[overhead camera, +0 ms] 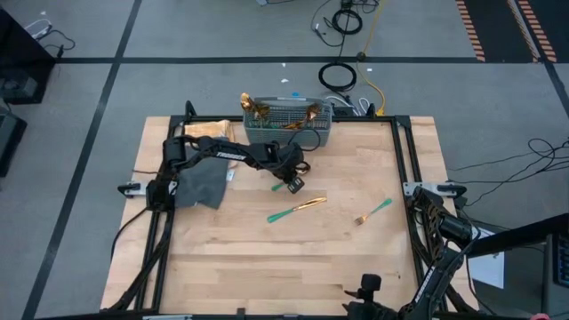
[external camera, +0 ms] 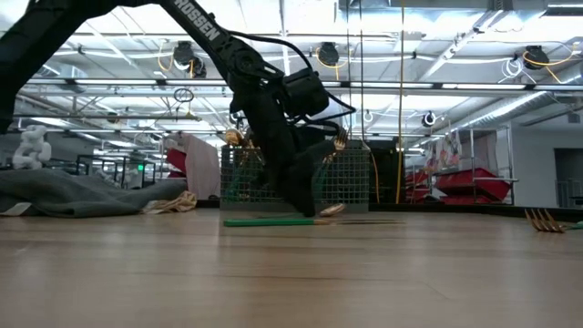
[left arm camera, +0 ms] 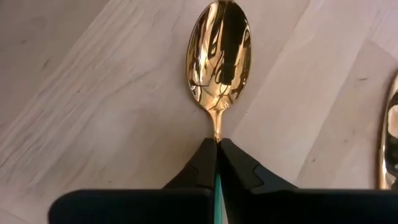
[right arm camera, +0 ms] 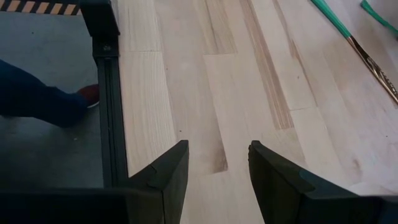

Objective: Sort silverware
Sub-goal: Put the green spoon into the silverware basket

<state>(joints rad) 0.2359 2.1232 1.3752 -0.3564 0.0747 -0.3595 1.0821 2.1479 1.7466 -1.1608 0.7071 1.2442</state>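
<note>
My left gripper (overhead camera: pixel 293 181) is at the table's middle, shut on a spoon with a gold bowl (left arm camera: pixel 219 53) and a teal handle (overhead camera: pixel 278 187). A teal-handled knife (overhead camera: pixel 296 211) and a fork (overhead camera: pixel 373 212) lie flat on the table nearer the front. More gold-headed pieces stand in the grey mesh basket (overhead camera: pixel 286 120) at the far edge. My right gripper (right arm camera: pixel 217 168) is open and empty over the table's front right part (overhead camera: pixel 369 289). My left gripper pinches the spoon's neck (left arm camera: pixel 217 138), where the gold stem meets the teal handle, between its two fingers. The fingers come from above and lie across the spoon. The bowl faces up, low over the wood (external camera: pixel 332 209); whether it rests on the table I cannot tell.
A dark grey cloth (overhead camera: pixel 200 185) lies at the table's left beside the left arm. The black frame rail (right arm camera: pixel 109 93) runs along the table's edge. A person's leg and red shoe (right arm camera: pixel 37 99) show beyond the rail. Bare wood lies in the front middle.
</note>
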